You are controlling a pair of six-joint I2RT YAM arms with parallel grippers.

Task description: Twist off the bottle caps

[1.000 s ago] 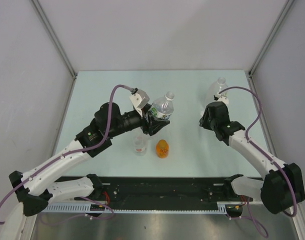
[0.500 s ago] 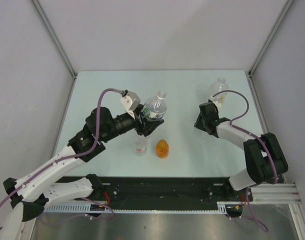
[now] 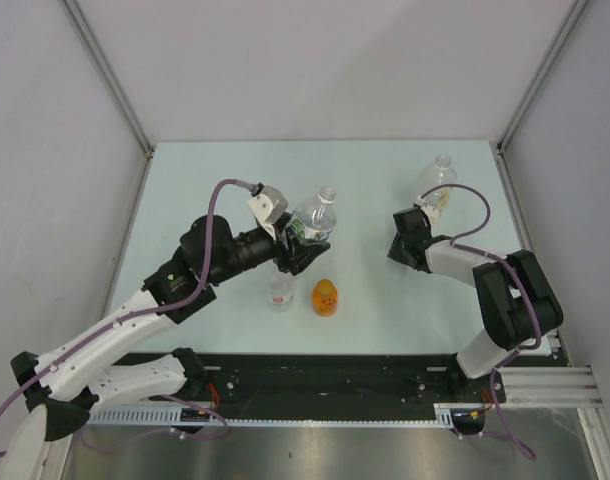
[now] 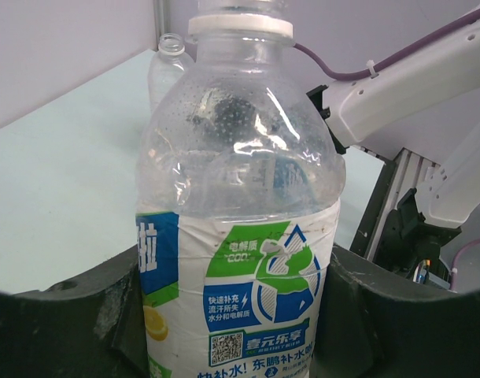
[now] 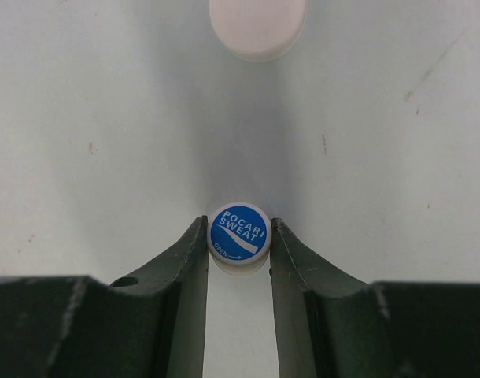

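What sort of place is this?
Likely a lab test booth: left arm and right arm mounted at a pale table, plain grey walls, a blue-labelled bottle and orange bottle set out.

The blue-labelled bottle (image 4: 240, 181) is being seen as clear, glossy plastic, its thin wall dented and catching bright highlights, and its label (image 4: 248, 315) is being shown as a slick printed film. The blue cap (image 5: 238, 234) is being shown as smooth, slightly shiny plastic with printed lettering, while the white cap (image 5: 257, 27) is being seen as plain matt plastic. The fingers (image 5: 181, 276) of the right gripper (image 5: 238, 228) are being shown as dark matt plastic, faintly scratched. The table (image 5: 83, 102) is being seen as pale and matt, lightly speckled and scuffed.
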